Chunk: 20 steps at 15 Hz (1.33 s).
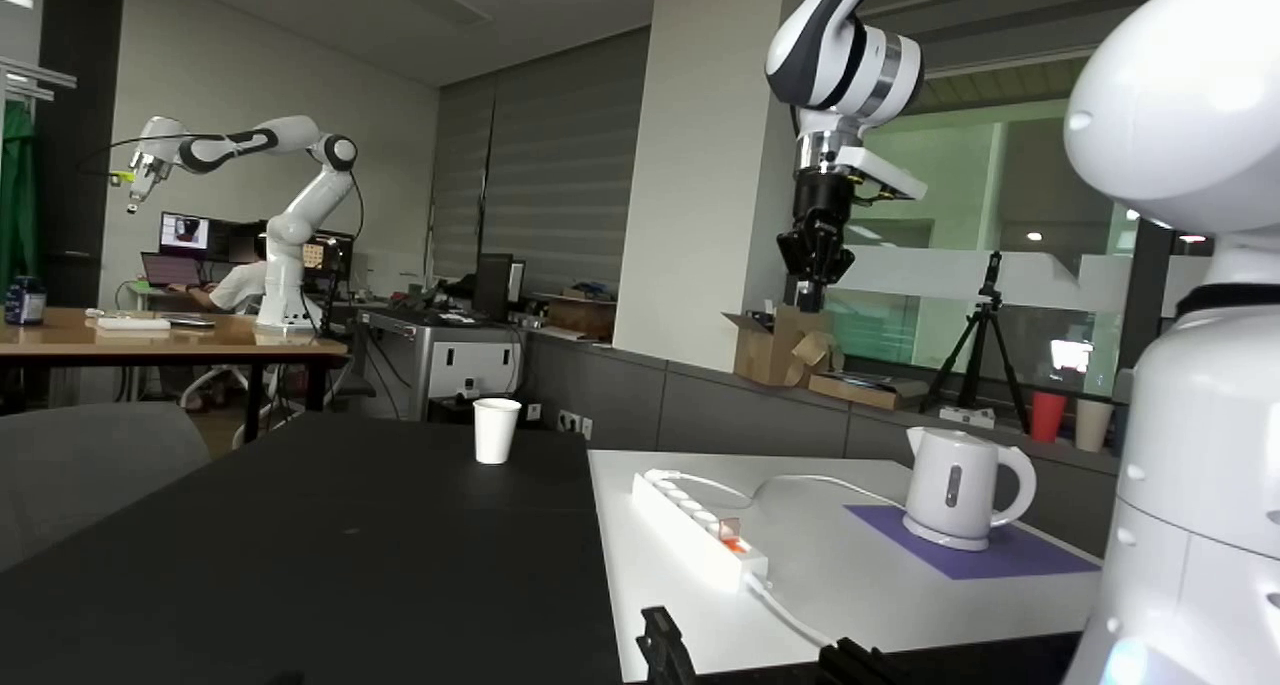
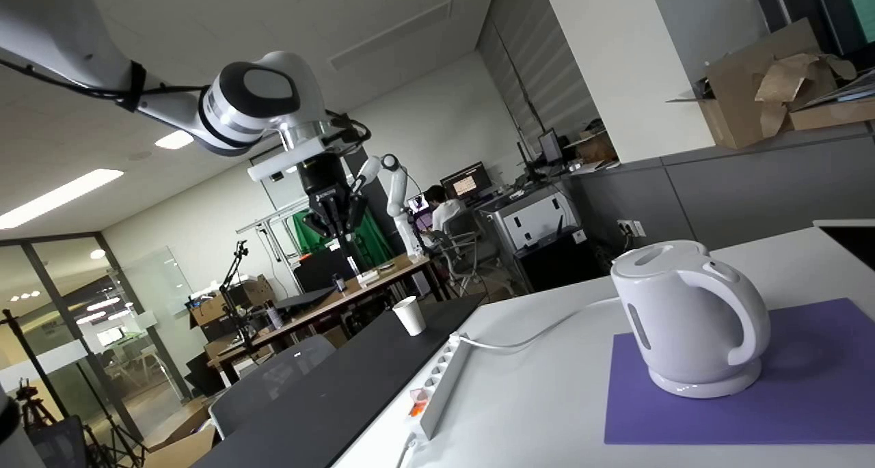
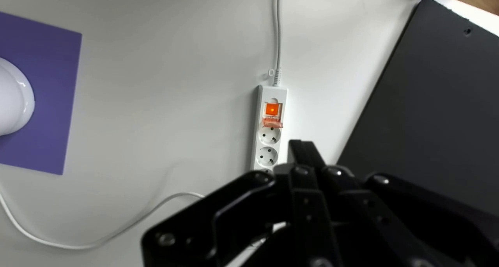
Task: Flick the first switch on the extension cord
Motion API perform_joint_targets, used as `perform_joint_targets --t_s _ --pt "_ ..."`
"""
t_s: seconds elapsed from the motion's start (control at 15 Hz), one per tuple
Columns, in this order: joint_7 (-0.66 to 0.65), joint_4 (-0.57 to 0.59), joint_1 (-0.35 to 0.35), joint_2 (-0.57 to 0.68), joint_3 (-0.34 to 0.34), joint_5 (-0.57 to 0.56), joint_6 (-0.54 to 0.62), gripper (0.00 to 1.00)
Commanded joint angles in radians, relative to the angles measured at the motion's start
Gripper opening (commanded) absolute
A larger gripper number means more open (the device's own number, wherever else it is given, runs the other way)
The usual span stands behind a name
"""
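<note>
The extension cord is a long white power strip (image 1: pixel 690 545) on the white table, also seen in an exterior view (image 2: pixel 444 379) and the wrist view (image 3: pixel 269 145). One orange switch (image 3: pixel 272 109) shows at one end, with a small bright spot on it; it also shows in both exterior views (image 1: pixel 735 544) (image 2: pixel 418 409). A clear reddish flap (image 3: pixel 272 122) stands open beside the switch, towards the round sockets. My gripper (image 3: pixel 306 146) is shut and empty, fingertips together, pointing down high above the table (image 1: pixel 808 295) (image 2: pixel 348 256). Its fingers hide the strip's plug end in the wrist view.
A white kettle (image 1: pixel 953 485) stands on a purple mat (image 2: pixel 806 413) beside the strip. A white cable (image 3: pixel 136 220) runs from the strip's plug end towards the kettle. Another cable (image 3: pixel 278 33) leaves the switch end. A paper cup (image 1: pixel 494 430) stands on the black table (image 1: pixel 300 545).
</note>
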<state>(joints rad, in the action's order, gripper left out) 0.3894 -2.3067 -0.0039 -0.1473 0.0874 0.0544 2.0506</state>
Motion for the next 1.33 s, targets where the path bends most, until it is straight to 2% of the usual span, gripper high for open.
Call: perform_joint_targets --t_s 0.0,0.27,0.33,1.27 --pt "0.005 -0.004 -0.006 0.034 -0.011 -0.023 0.028 0.00" --pt "-0.035 -0.010 -0.010 0.086 -0.022 -0.048 0.055 0.00" --pt "0.001 -0.006 -0.009 0.070 -0.020 -0.024 0.040 0.01" --pt "-0.001 -0.010 -0.012 0.095 -0.023 -0.034 0.053 0.01"
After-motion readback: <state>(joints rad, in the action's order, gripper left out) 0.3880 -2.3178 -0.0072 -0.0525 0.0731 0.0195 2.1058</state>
